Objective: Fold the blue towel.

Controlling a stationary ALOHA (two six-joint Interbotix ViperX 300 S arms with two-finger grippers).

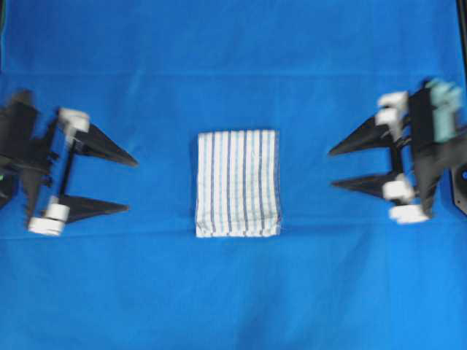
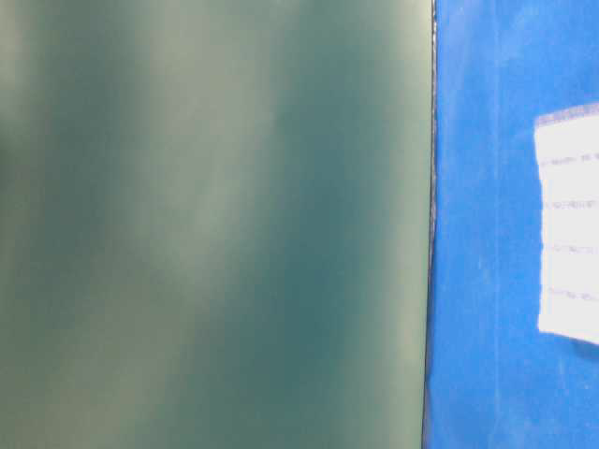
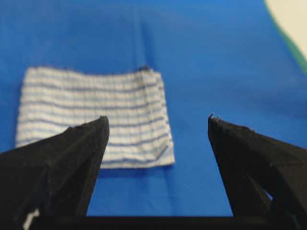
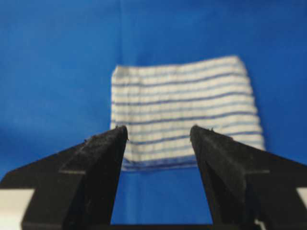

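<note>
The blue towel [image 1: 238, 184], white with thin blue stripes, lies folded into a small rectangle at the middle of the table. It also shows in the left wrist view [image 3: 93, 114], the right wrist view [image 4: 184, 105] and at the right edge of the table-level view [image 2: 569, 224]. My left gripper [image 1: 131, 184] is open and empty, well to the left of the towel, apart from it [image 3: 158, 125]. My right gripper [image 1: 333, 168] is open and empty, to the right of the towel, apart from it [image 4: 159, 132].
The plain bright-blue table covering [image 1: 233, 65] spreads under everything. A blurred dark green surface [image 2: 215, 224] fills the left of the table-level view. A pale and green edge [image 3: 292, 28] shows at the top right of the left wrist view.
</note>
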